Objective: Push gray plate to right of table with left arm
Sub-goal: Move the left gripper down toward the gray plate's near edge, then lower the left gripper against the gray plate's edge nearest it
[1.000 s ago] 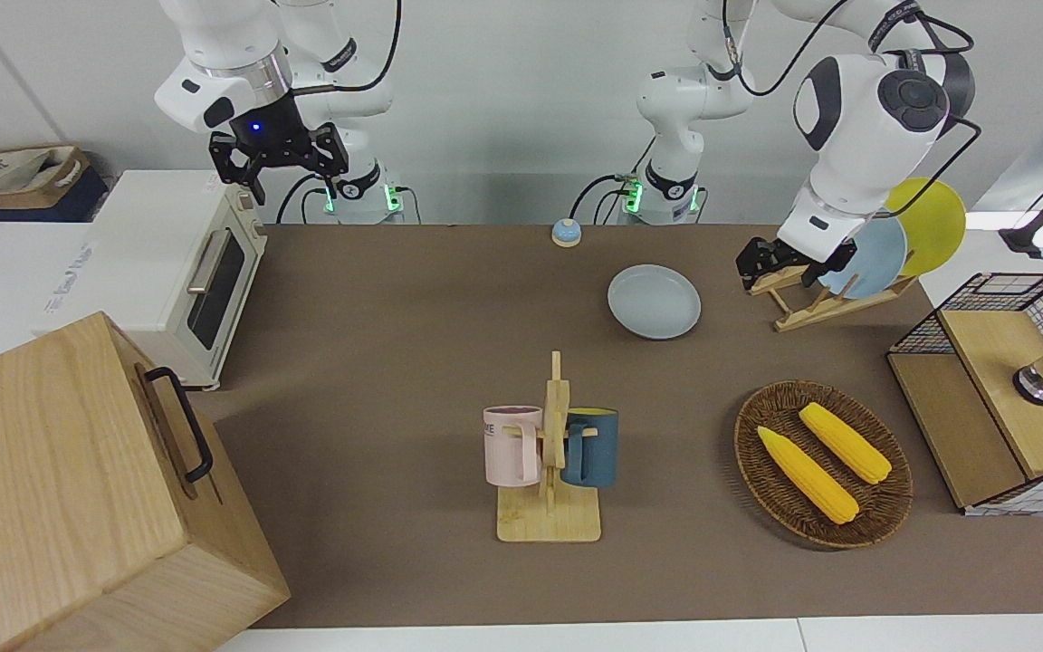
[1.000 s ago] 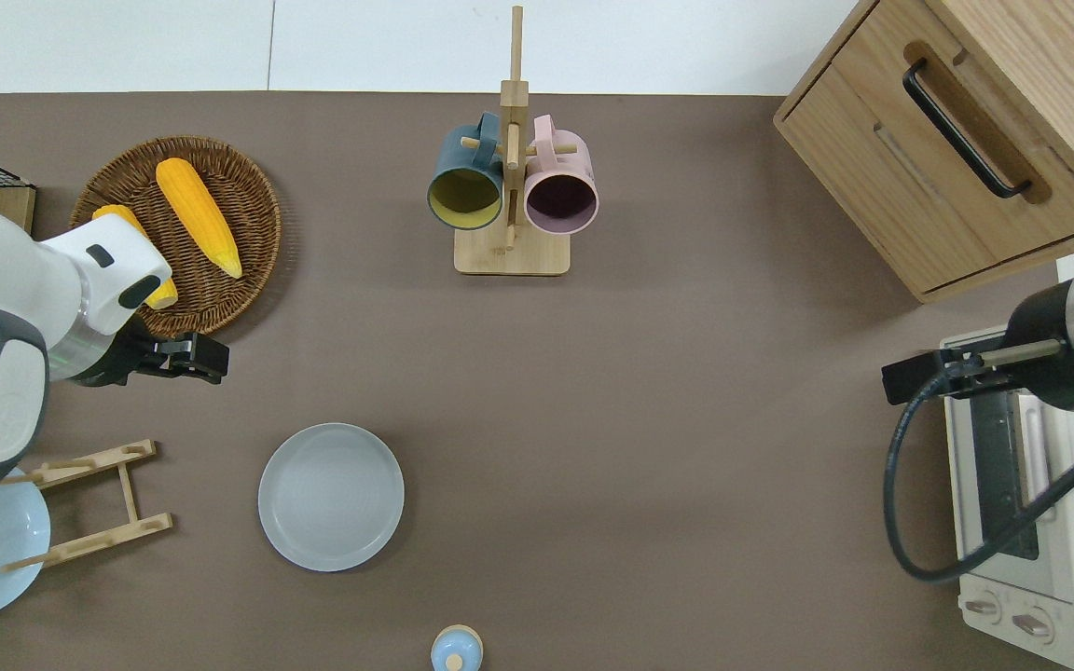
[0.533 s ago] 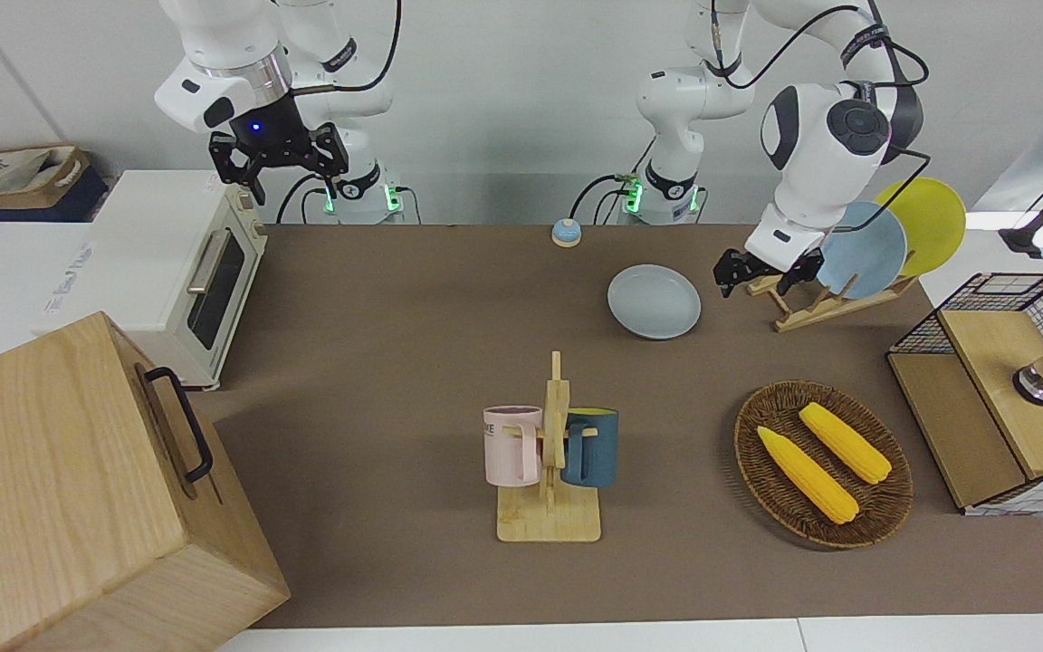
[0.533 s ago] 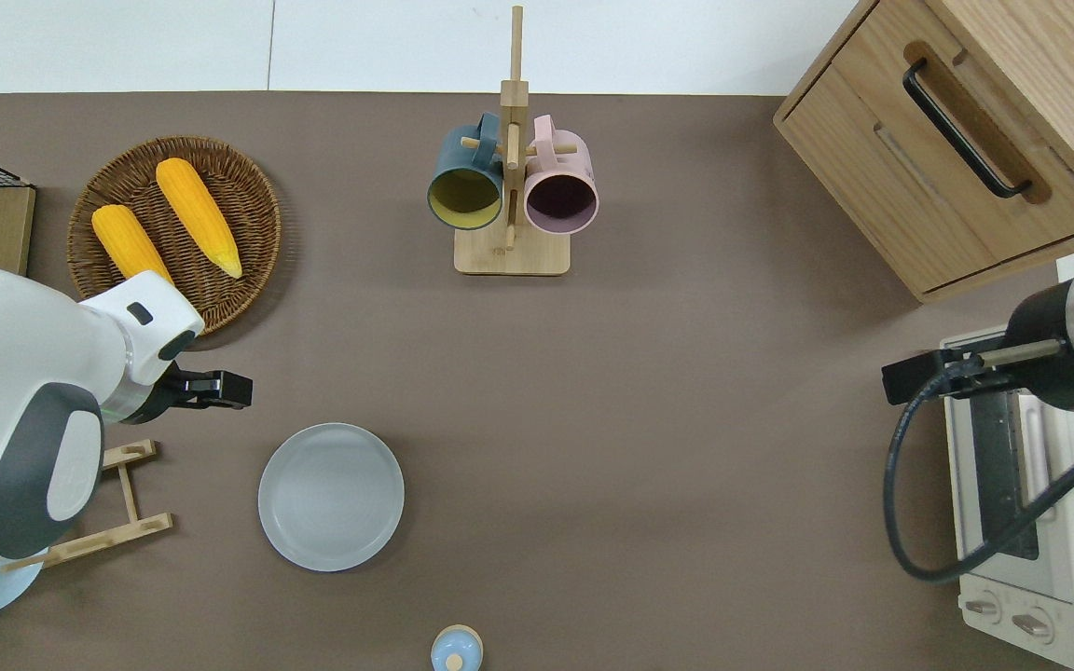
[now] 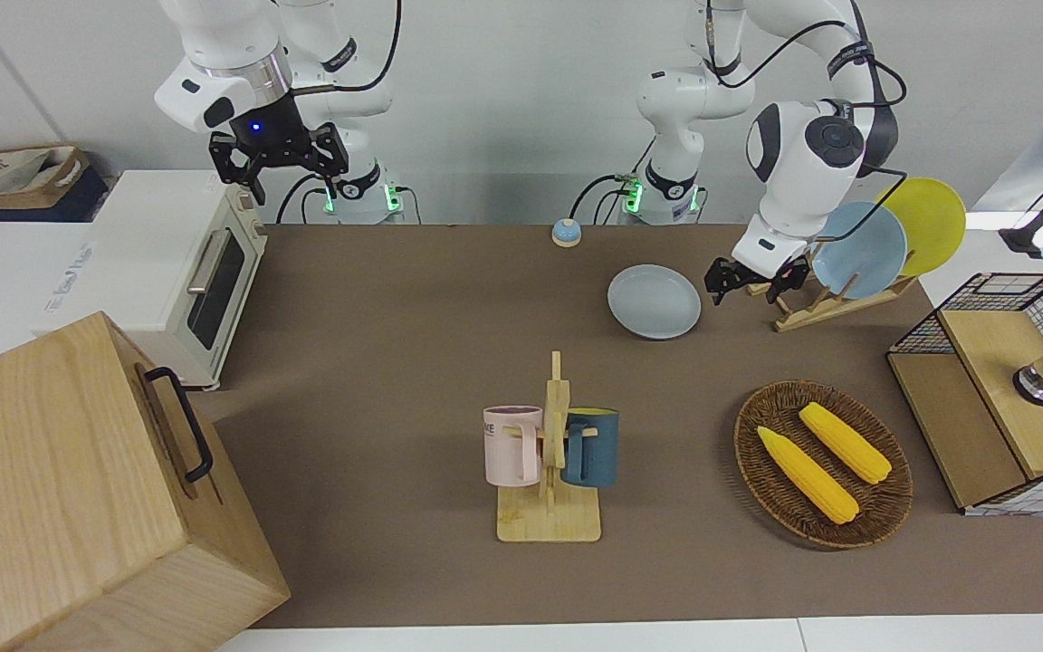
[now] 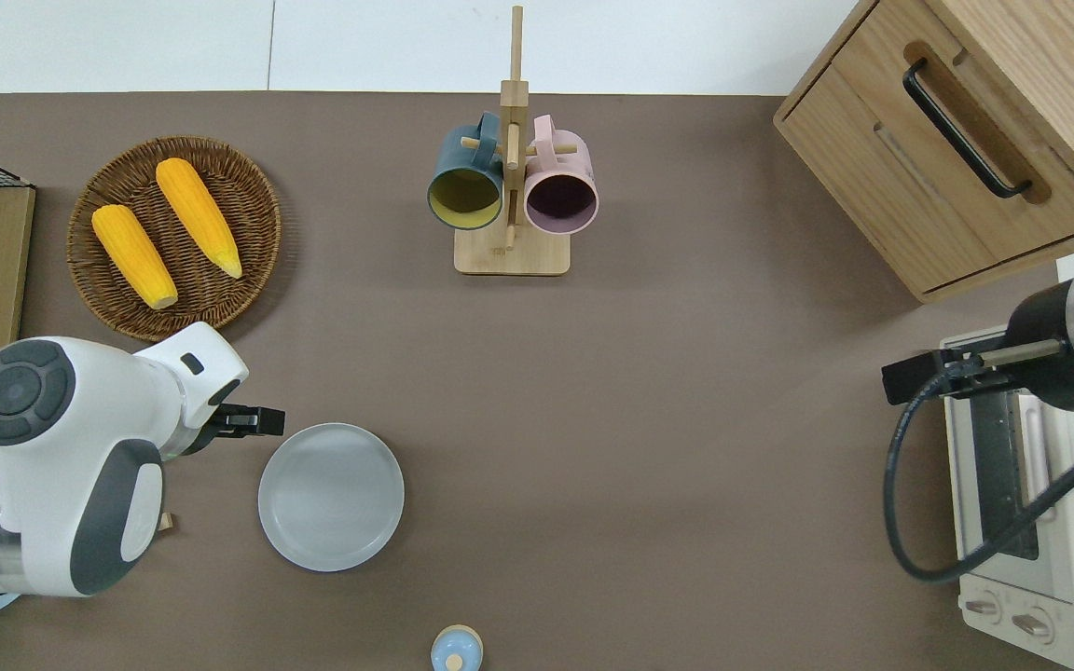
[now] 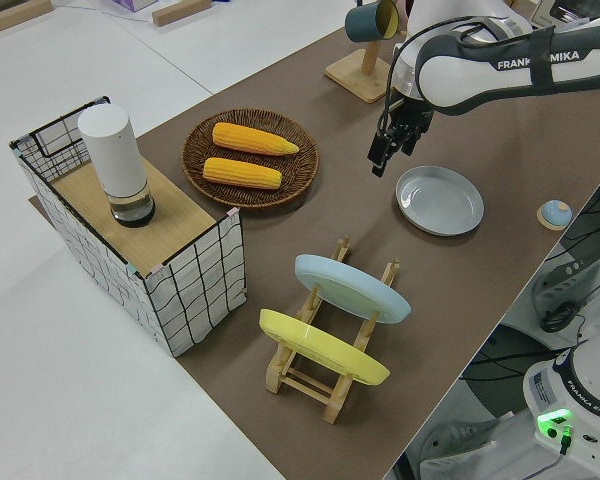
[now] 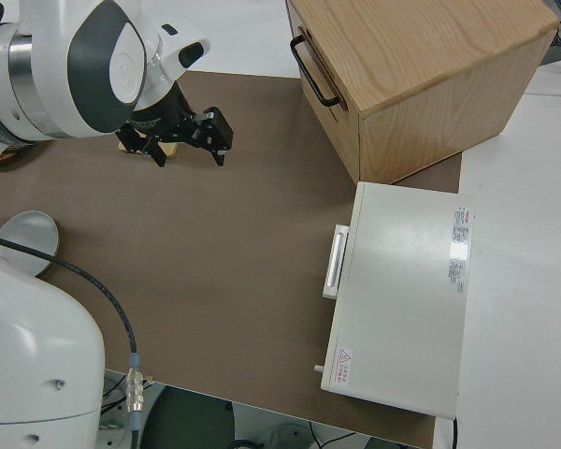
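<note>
Front view: gray plate (image 5: 654, 301) lies flat on the table (image 5: 413, 380), toward the left arm's end, nearer the robots than the mug stand (image 5: 550, 471). Left gripper (image 5: 744, 282) hangs well above the table, just beside the plate's rim, on the side toward the dish rack (image 5: 834, 294). Holds nothing. Fingers show a gap here, though how wide the spread is I cannot tell. Contact with the rim not evident. Right arm parked, right gripper (image 5: 278, 156) with fingers spread, empty.

Overhead view: left gripper (image 6: 253, 421) sits just off the plate's (image 6: 331, 496) rim, at the edge toward the corn basket (image 6: 173, 238) and slightly off the plate's centre line. Open brown top stretches from the plate toward the right arm's end; small blue bell (image 6: 456, 648) lies nearer the robots, off that path.

Left side view: left gripper (image 7: 395, 140) points down, tips well above the tabletop beside the plate (image 7: 439, 200). Light blue plate (image 7: 352, 288) and yellow plate (image 7: 320, 347) stand in the rack, apart.

Right side view: most of the plate (image 8: 23, 239) shows.

Judgement: approach stage, push not begun. To do it well, drop the tips below rim height, shift to meet the rim on the centre line, then sweep slow and level toward the right arm's end. An off-centre contact likely spins the plate aside; tips too high may ride over the shallow rim.
</note>
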You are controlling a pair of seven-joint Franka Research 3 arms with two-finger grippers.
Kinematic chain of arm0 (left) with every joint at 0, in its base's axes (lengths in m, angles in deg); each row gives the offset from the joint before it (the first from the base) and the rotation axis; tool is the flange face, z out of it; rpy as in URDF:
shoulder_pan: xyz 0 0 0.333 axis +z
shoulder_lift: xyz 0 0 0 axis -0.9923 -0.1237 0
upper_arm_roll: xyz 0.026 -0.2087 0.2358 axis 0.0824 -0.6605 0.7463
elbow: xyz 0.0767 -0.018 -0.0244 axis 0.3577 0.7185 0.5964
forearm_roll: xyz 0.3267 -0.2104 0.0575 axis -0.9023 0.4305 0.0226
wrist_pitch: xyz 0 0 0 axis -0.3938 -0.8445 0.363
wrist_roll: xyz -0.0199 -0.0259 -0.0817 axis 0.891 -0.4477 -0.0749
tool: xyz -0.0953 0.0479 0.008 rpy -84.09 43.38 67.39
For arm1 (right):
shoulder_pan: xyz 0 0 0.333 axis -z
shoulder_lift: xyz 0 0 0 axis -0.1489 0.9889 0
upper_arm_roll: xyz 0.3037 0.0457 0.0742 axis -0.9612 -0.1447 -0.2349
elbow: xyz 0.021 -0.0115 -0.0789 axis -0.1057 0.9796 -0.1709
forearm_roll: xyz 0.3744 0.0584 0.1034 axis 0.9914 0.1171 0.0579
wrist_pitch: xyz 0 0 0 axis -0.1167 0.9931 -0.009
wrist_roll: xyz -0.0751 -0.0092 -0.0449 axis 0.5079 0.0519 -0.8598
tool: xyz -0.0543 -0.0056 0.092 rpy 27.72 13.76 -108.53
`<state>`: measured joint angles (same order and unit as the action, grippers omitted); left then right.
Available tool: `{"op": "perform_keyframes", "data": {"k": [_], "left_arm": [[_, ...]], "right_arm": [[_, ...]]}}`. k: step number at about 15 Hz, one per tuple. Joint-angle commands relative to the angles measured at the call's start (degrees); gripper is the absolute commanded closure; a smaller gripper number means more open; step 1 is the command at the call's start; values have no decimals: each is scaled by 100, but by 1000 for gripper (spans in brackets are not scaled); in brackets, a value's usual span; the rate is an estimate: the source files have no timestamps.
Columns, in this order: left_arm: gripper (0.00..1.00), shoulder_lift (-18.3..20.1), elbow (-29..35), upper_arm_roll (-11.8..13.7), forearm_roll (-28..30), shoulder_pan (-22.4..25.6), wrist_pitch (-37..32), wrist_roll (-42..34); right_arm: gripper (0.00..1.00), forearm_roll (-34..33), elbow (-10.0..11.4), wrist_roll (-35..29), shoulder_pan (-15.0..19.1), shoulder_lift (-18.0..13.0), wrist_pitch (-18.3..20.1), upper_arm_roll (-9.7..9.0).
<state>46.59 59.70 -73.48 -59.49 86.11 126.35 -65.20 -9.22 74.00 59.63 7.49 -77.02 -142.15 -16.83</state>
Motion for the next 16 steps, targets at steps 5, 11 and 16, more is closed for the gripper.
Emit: {"op": "perform_keyframes", "data": {"k": [5, 11, 16], "left_arm": [[9, 639, 1494, 60, 61, -111, 1177, -252], [9, 692, 1987, 52, 61, -146, 1653, -261], [9, 648, 2225, 52, 70, -173, 2014, -261]], "right_arm": [[17, 59, -22, -8, 116, -36, 69, -76], [17, 59, -22, -8, 116, -36, 69, -76], [17, 59, -22, 1, 116, -36, 69, -76]]}}
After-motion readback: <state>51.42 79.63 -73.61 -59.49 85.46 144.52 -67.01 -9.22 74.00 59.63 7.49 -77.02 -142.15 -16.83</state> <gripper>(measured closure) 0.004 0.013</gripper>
